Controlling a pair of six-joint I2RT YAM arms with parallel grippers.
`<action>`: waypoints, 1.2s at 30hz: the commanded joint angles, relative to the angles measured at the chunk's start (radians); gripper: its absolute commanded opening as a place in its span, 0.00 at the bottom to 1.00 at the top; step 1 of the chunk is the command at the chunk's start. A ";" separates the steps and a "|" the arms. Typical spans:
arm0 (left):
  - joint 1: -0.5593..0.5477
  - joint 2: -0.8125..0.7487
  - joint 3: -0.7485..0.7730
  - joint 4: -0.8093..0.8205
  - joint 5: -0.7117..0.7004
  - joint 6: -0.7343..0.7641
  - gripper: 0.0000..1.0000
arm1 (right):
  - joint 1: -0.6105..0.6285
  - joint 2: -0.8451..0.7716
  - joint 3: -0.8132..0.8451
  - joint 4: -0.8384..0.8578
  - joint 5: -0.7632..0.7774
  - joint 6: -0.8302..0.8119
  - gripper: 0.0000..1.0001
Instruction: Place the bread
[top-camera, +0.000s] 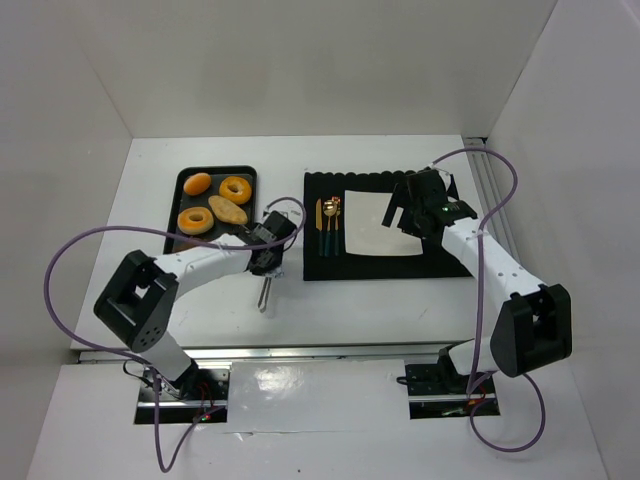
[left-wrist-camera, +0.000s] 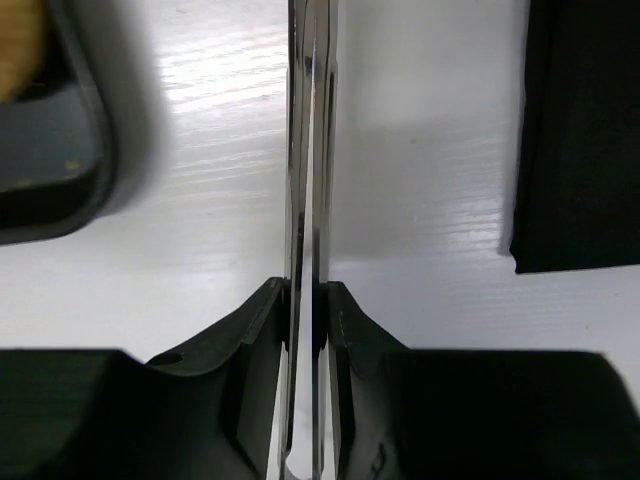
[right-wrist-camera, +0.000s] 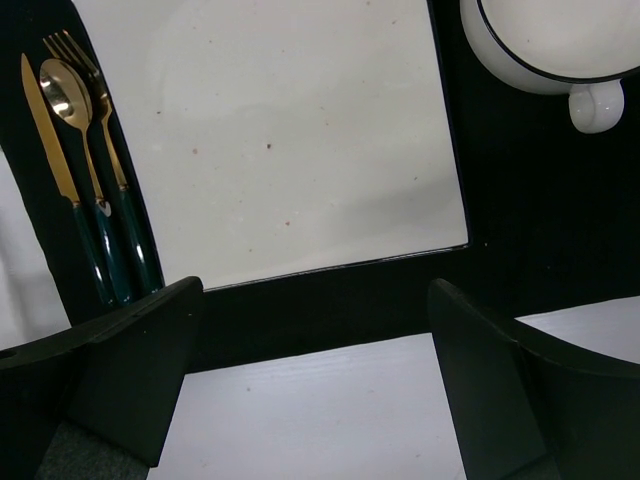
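Note:
Two near-identical orange ring breads (top-camera: 235, 189) (top-camera: 196, 220) lie in a black tray (top-camera: 183, 179) at the back left; I cannot tell which is the task's bread. My left gripper (top-camera: 268, 260) is just right of the tray. It is shut on thin metal tongs (left-wrist-camera: 310, 150), whose arms are pressed together and point ahead over the white table; their rear end (top-camera: 264, 296) sticks out behind. No bread is in the tongs. My right gripper (top-camera: 404, 216) is open and empty above the white square plate (right-wrist-camera: 280, 130).
The tray also holds a hole-less orange bun (top-camera: 198, 184) and an oblong tan roll (top-camera: 229, 210). A black placemat (top-camera: 320, 270) carries the plate, gold-and-green cutlery (right-wrist-camera: 85, 170) on its left, and a white mug (right-wrist-camera: 560, 50) at the far right.

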 joint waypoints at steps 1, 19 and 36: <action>0.005 -0.114 0.141 -0.116 -0.103 0.009 0.23 | 0.010 -0.023 0.012 0.039 0.000 0.008 1.00; 0.392 -0.104 0.640 -0.541 0.128 0.055 0.41 | 0.019 0.031 0.092 0.076 0.028 -0.052 1.00; 0.732 -0.220 0.536 -0.606 0.286 0.029 0.48 | 0.019 0.042 0.057 0.096 -0.020 -0.031 1.00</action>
